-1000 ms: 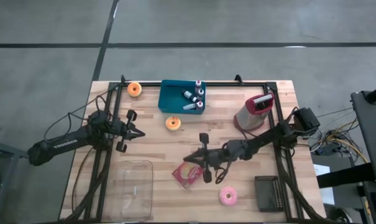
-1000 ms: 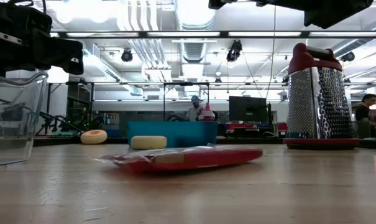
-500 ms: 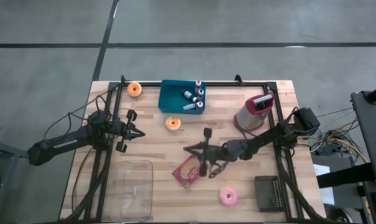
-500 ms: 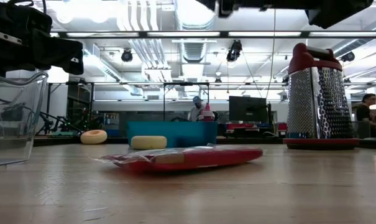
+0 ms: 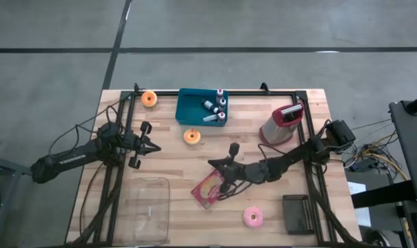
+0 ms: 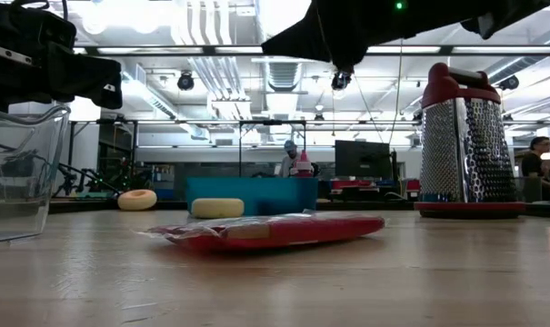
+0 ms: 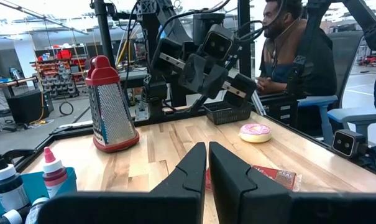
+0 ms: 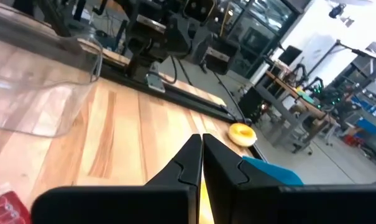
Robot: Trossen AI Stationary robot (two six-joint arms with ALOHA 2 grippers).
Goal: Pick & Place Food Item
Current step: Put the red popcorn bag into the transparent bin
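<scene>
Red in its wrapper, the packaged food item (image 5: 207, 190) lies flat on the table (image 5: 311, 110), a little to the right of the clear plastic container (image 5: 149, 207), and nothing has hold of it. The right gripper (image 5: 212, 163) hangs above the back right part of the packet, its fingers pressed together and empty. The left gripper (image 5: 155, 147) waits well beyond the container's far end, also closed on nothing. By my reading the pick has not begun: grasping, lifting and placing the packet all remain, and the destination is not evident.
</scene>
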